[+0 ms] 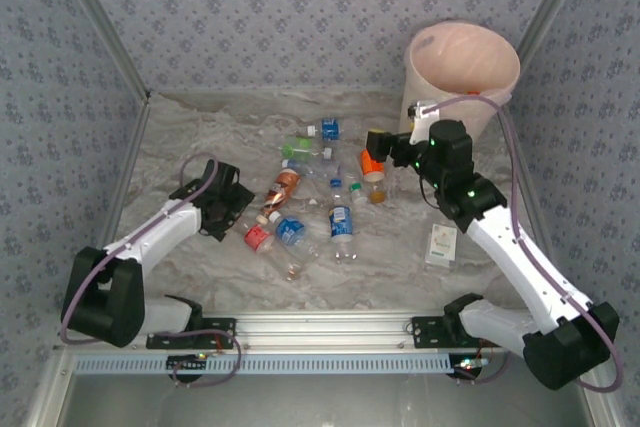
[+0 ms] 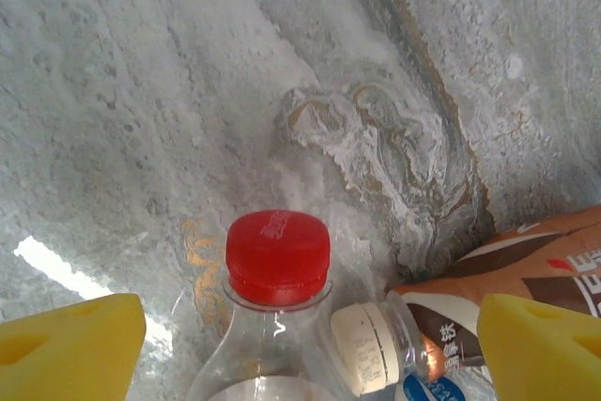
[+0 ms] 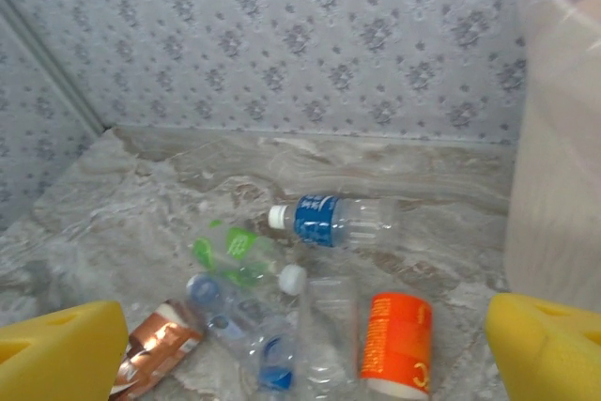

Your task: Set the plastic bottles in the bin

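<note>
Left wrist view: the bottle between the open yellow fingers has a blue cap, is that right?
Not blue. The cap on the bottle between the open yellow fingers is red, as the left wrist view shows.

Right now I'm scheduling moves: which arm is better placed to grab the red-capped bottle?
Left. The left pincer, open, has the red-capped bottle between its yellow fingers. The right pincer, also open, is across the pile, near the orange-labelled bottle and the bin.
</note>
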### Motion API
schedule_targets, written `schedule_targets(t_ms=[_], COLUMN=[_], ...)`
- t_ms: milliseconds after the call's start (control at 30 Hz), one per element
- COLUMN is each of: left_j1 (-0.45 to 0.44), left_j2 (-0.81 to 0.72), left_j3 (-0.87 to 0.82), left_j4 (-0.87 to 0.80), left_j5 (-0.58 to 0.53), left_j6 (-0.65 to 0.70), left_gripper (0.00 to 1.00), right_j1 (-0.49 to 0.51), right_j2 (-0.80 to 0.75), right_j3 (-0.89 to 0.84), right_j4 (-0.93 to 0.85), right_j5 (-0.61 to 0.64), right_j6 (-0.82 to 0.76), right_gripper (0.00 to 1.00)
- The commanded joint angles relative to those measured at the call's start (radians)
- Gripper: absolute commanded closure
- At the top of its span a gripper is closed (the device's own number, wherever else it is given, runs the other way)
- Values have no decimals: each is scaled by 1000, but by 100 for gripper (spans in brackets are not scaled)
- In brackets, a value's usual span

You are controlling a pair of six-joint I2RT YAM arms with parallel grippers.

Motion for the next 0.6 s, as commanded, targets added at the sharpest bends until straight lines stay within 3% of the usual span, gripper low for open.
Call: schedule_targets(t_ms=[0, 200, 567], left_j1=[-35, -138, -192], left_j2=[-25, -87, -57], left_j3=[24, -1, -94], left_j4=[-88, -180, -7], left_j5=[-4, -53, -33], left_j6=[-53, -135, -196], left_gripper=[5, 5, 10], right_j1=[13, 20, 21], right_j2=[-25, -37, -40], right_j3=[-54, -102, -103], right_j4=[63, 96, 78], right_j5=[-9, 38, 35], right_j6=[50, 60, 48], right_gripper=[0, 0, 0])
